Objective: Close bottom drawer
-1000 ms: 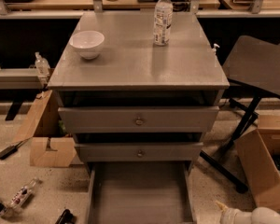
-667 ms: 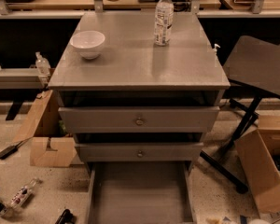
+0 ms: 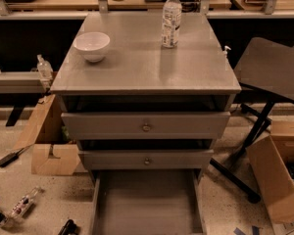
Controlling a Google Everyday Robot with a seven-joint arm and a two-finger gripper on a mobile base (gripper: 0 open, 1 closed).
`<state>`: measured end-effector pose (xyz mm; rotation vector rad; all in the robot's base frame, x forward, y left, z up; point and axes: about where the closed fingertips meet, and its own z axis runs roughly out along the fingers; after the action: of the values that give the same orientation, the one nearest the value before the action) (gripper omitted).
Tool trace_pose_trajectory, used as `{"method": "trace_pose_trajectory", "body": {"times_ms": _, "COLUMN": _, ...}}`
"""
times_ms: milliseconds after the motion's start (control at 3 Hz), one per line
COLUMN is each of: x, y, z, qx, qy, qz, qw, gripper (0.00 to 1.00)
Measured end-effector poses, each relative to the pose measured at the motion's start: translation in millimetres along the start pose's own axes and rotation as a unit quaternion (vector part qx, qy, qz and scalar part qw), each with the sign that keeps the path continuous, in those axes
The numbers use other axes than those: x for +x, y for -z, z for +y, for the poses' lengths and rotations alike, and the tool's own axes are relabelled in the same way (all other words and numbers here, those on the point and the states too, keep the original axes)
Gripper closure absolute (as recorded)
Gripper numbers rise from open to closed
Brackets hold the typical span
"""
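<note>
The bottom drawer (image 3: 147, 202) of the grey three-drawer cabinet is pulled far out toward the camera. Its plain grey inside shows and it looks empty; its front panel is cut off by the lower edge of the view. Above it sit the mid-sized drawer front (image 3: 146, 159) and the wide top drawer front (image 3: 146, 125), each with a small round knob and each slightly ajar. The gripper is not in view.
A white bowl (image 3: 91, 45) and a clear water bottle (image 3: 171, 18) stand on the cabinet top (image 3: 147, 70). Cardboard boxes lie on the floor at left (image 3: 46, 143) and right (image 3: 279, 177). A dark stand (image 3: 272, 82) is at right. Small items litter the floor at lower left.
A pale shape at the lower right edge, seen one second ago, has left the view. The drawers and objects on the cabinet have not moved.
</note>
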<state>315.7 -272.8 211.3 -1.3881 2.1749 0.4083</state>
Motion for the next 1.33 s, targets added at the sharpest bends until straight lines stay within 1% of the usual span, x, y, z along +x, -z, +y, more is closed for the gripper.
{"method": "trace_pose_trajectory", "body": {"times_ms": 333, "x": -0.2, "y": -0.6, "z": 1.0, "qx": 0.000, "qy": -0.001, "qz": -0.001, "qw": 1.0000, "gripper": 1.00}}
{"method": "trace_pose_trajectory", "body": {"times_ms": 667, "x": -0.2, "y": -0.6, "z": 1.0, "qx": 0.000, "qy": -0.001, "qz": -0.001, "qw": 1.0000, "gripper": 1.00}}
{"method": "trace_pose_trajectory", "body": {"times_ms": 1000, "x": 0.1, "y": -20.5, "z": 6.9, "qx": -0.015, "qy": 0.001, "qz": -0.014, "qw": 0.9998, "gripper": 1.00}}
{"method": "trace_pose_trajectory", "body": {"times_ms": 1333, "x": -3.7, "y": -62.1, "z": 10.6, "qx": -0.041, "qy": 0.010, "qz": -0.032, "qw": 0.9986, "gripper": 1.00}}
